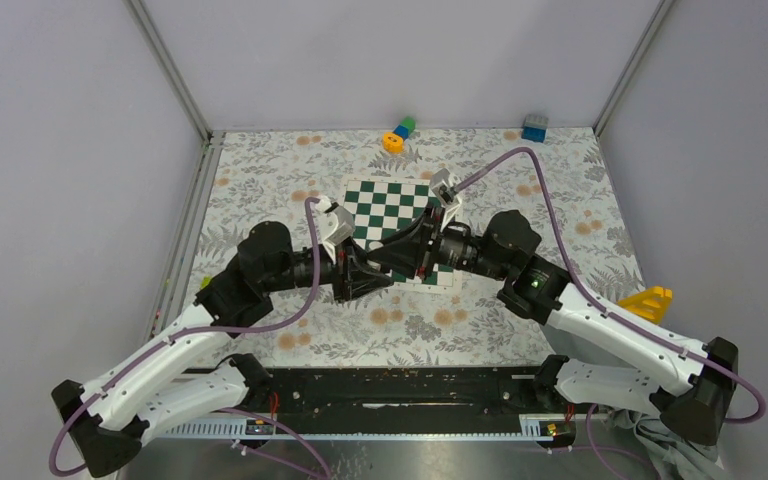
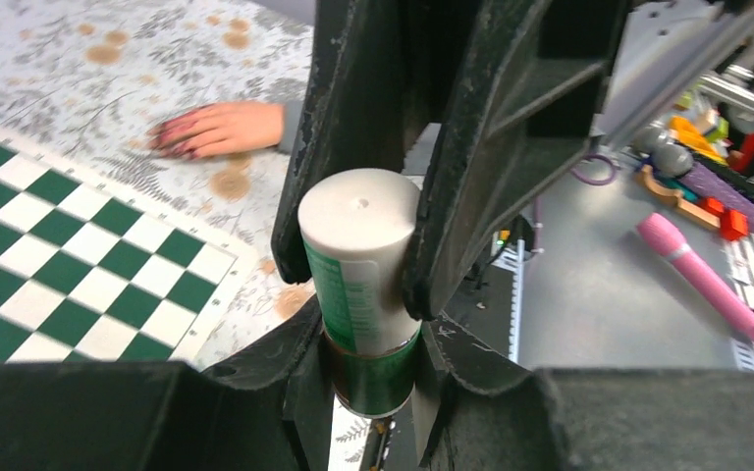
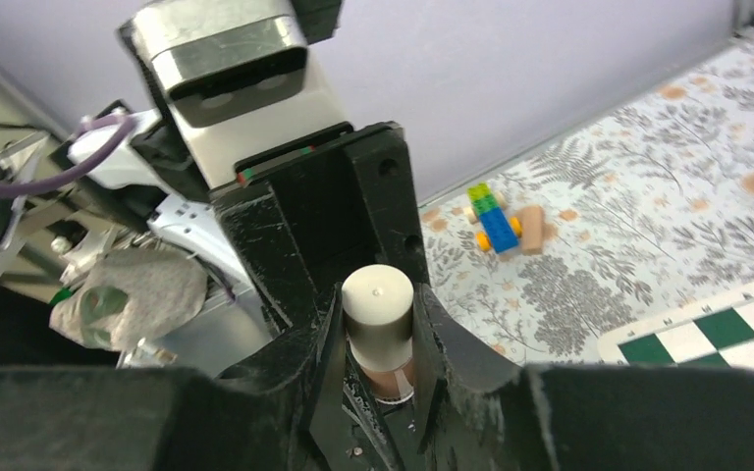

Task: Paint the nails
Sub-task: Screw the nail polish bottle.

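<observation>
Over the green-and-white chessboard (image 1: 388, 212), the left gripper (image 2: 371, 343) clamps a green-labelled plastic bottle (image 2: 358, 294), and the right gripper (image 3: 378, 329) seems clamped on its white round cap (image 3: 377, 292). A straight, gentle twist should free it. The reddish-pink nails (image 2: 179, 143) lie on the floral cloth (image 2: 108, 88) beside the board.

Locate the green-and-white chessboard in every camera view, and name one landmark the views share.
Top external: chessboard at the picture's centre, its near part covered.
Left wrist: chessboard fills the lower left.
Right wrist: only a chessboard corner, at the bottom right edge.
Shared landmark: the floral tablecloth, lying around the board in all three views.
</observation>
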Robot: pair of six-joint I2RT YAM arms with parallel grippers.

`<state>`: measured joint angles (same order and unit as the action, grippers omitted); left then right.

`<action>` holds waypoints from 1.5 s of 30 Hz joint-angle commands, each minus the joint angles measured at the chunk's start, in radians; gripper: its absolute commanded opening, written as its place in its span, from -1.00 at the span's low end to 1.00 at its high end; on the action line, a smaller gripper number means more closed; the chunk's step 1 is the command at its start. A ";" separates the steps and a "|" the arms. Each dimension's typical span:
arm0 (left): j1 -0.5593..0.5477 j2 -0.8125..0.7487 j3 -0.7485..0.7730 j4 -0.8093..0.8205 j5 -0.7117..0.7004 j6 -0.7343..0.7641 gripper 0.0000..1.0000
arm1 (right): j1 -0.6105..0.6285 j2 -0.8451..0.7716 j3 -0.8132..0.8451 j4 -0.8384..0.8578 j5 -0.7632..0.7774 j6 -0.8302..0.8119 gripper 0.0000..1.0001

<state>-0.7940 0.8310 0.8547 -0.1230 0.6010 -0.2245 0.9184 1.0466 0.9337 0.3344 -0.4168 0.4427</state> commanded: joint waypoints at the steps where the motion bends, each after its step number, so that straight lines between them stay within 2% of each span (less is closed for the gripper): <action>1: 0.011 0.002 0.062 0.009 -0.163 0.055 -1.00 | 0.011 0.025 0.009 -0.111 0.152 0.078 -1.00; 5: 0.011 0.023 0.073 -0.027 -0.239 0.055 -1.00 | 0.023 0.042 0.022 -0.148 0.229 0.105 -1.00; 10: 0.012 0.038 0.076 -0.035 -0.248 0.052 -1.00 | 0.032 0.052 0.036 -0.178 0.260 0.097 -0.97; 16: 0.013 0.036 0.074 -0.027 -0.218 0.055 -1.00 | 0.032 0.009 0.031 -0.173 0.270 0.084 0.21; 19: 0.012 0.030 0.069 -0.010 -0.175 0.060 -1.00 | 0.030 -0.030 0.035 -0.188 0.300 0.067 0.43; 24: 0.013 0.027 0.067 0.001 -0.123 0.067 -1.00 | 0.007 -0.109 0.042 -0.229 0.346 0.051 0.53; 28: 0.011 0.020 0.065 0.013 -0.082 0.068 -1.00 | 0.002 -0.164 0.025 -0.216 0.312 -0.006 0.55; 30: 0.011 0.016 0.059 0.033 -0.038 0.065 -1.00 | 0.002 -0.183 0.015 -0.183 0.220 -0.046 0.54; 32: 0.010 0.012 0.056 0.056 0.037 0.061 -1.00 | 0.002 -0.199 0.009 -0.121 0.056 -0.087 0.50; 35: 0.012 0.001 0.034 0.143 0.205 0.027 -1.00 | 0.002 -0.220 -0.028 0.043 -0.148 -0.075 0.49; 41: 0.005 0.029 0.037 0.235 0.450 -0.045 -1.00 | 0.003 -0.192 -0.028 0.148 -0.283 -0.011 0.51; 45: -0.010 0.035 0.024 0.318 0.519 -0.111 -1.00 | 0.007 -0.144 -0.014 0.223 -0.372 0.040 0.51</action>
<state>-0.7914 0.8627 0.8703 0.0368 0.9550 -0.2634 0.9237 0.8658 0.8974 0.4248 -0.6441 0.4335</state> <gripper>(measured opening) 0.283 0.755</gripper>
